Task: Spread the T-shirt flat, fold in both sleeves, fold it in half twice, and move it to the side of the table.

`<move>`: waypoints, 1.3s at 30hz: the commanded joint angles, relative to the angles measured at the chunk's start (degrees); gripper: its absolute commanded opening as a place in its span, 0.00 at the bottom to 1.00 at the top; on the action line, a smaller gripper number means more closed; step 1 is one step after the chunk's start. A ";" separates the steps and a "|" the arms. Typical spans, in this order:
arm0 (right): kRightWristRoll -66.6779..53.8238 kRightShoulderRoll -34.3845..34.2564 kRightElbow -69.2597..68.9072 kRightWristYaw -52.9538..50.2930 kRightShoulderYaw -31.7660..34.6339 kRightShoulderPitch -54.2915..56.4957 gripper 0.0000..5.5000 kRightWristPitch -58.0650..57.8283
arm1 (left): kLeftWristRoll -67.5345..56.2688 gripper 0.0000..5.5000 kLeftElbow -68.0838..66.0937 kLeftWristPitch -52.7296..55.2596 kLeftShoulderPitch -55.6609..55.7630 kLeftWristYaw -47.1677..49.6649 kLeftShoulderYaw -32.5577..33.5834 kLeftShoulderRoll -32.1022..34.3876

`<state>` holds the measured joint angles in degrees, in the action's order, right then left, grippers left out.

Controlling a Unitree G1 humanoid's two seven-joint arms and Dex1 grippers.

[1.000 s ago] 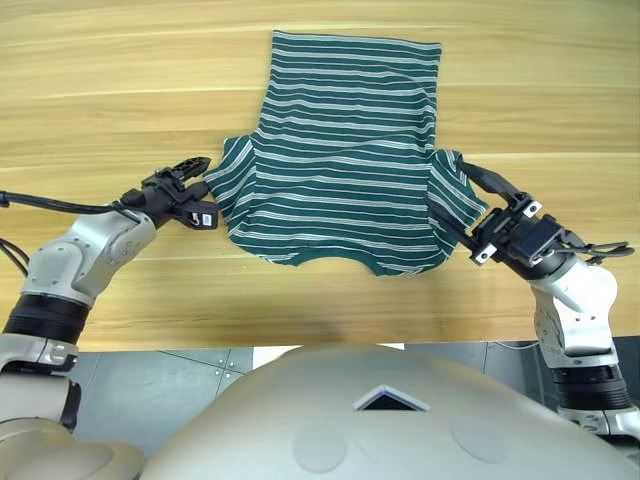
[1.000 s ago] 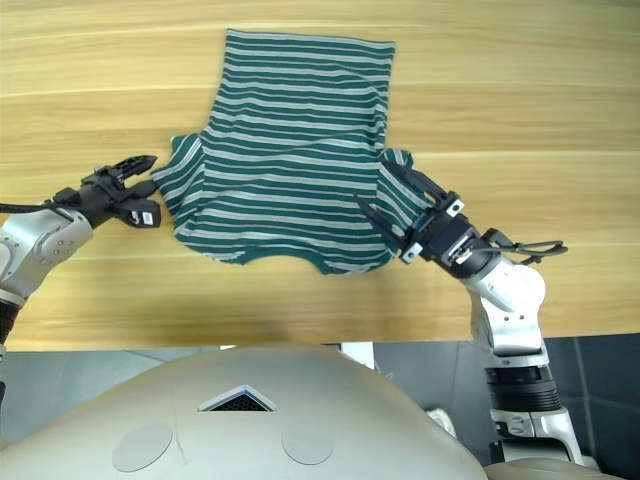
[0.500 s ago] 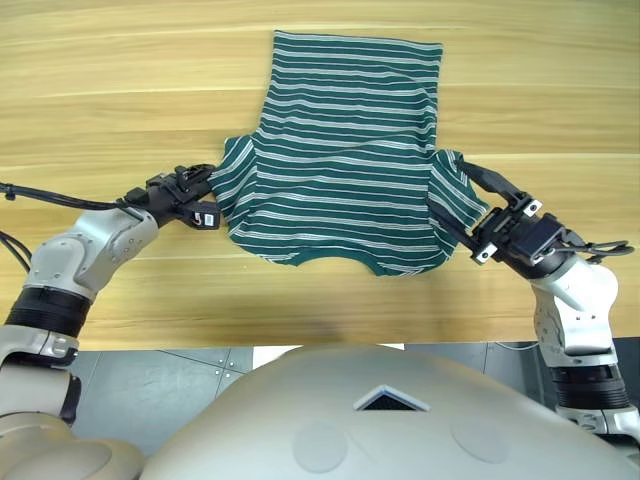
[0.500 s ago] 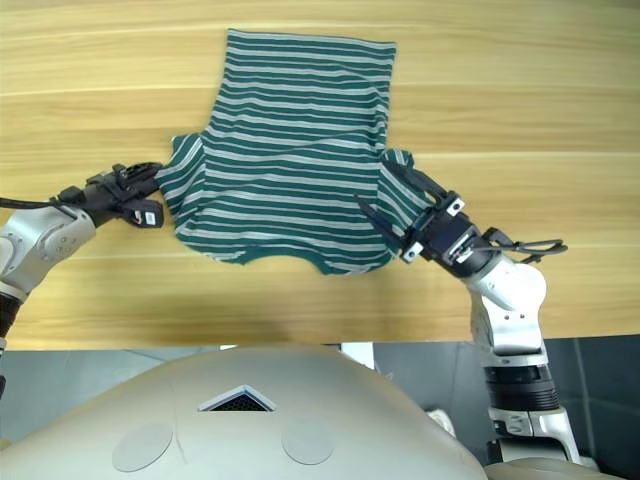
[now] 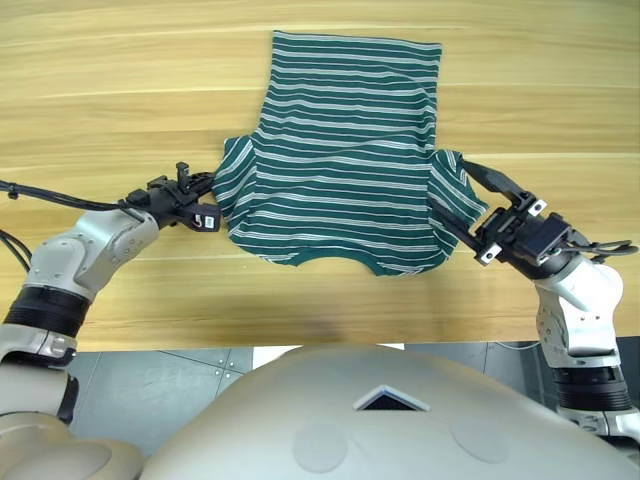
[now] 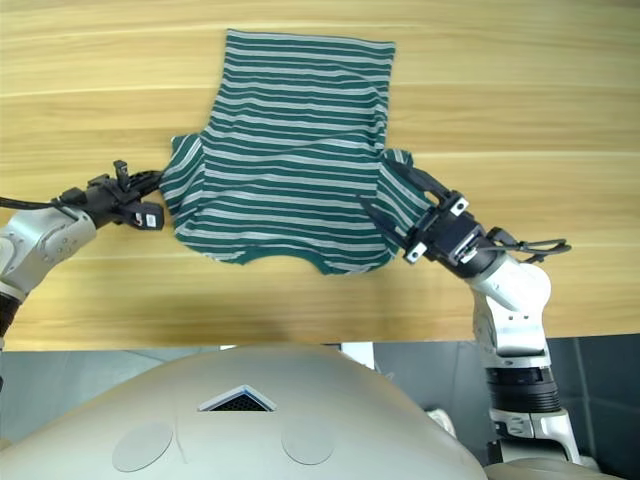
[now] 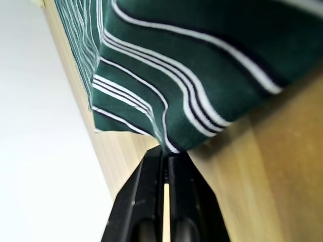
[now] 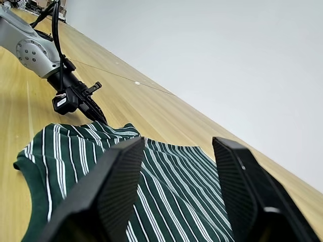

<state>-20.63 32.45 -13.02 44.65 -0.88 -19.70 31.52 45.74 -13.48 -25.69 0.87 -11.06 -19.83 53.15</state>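
Note:
A green T-shirt (image 5: 345, 150) with white stripes lies on the wooden table (image 5: 110, 80), its collar toward me and its hem at the far side. My left gripper (image 5: 208, 186) is at the tip of the left sleeve (image 5: 232, 165). In the left wrist view its fingers (image 7: 151, 186) are pressed together with the sleeve hem (image 7: 166, 126) pinched at their tips. My right gripper (image 5: 464, 205) stands open around the right sleeve (image 5: 452, 192), one finger on each side. The right wrist view shows its two fingers (image 8: 118, 186) spread over the striped cloth (image 8: 161, 191).
The table's front edge (image 5: 300, 340) runs close below the collar. Bare wood lies to the left, to the right (image 5: 560, 90) and beyond the hem. Cables trail from both forearms.
My left gripper stayed at the sleeve tip and shut on its hem. The right gripper has barely moved, and the shirt lies as before.

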 commanded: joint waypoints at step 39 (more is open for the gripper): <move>2.64 -0.77 2.49 2.06 -1.97 0.09 0.46 1.05 | -4.79 0.00 8.60 -3.42 -3.18 5.93 0.46 -15.96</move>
<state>-18.61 31.86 -10.76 46.31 -2.76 -20.18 32.65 41.15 -4.11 -28.75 -3.33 -4.11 -18.67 37.83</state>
